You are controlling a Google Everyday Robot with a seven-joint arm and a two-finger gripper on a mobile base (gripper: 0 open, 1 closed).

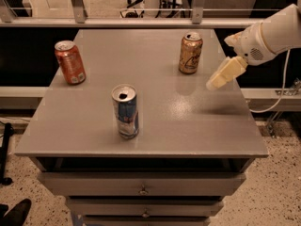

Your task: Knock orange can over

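Observation:
The orange can [190,53], golden-amber with pale markings and a silver top, stands upright at the back right of the grey table top [155,112]. My gripper [221,77] hangs above the table's right side, a short way right of and slightly nearer than the orange can, not touching it. Its cream fingers point down and left toward the table. The white arm reaches in from the right edge.
A red-orange can [70,62] with white print stands upright at the back left. A taller blue-and-silver can [126,111] stands upright near the front middle. Drawers sit under the table top. A railing runs behind the table.

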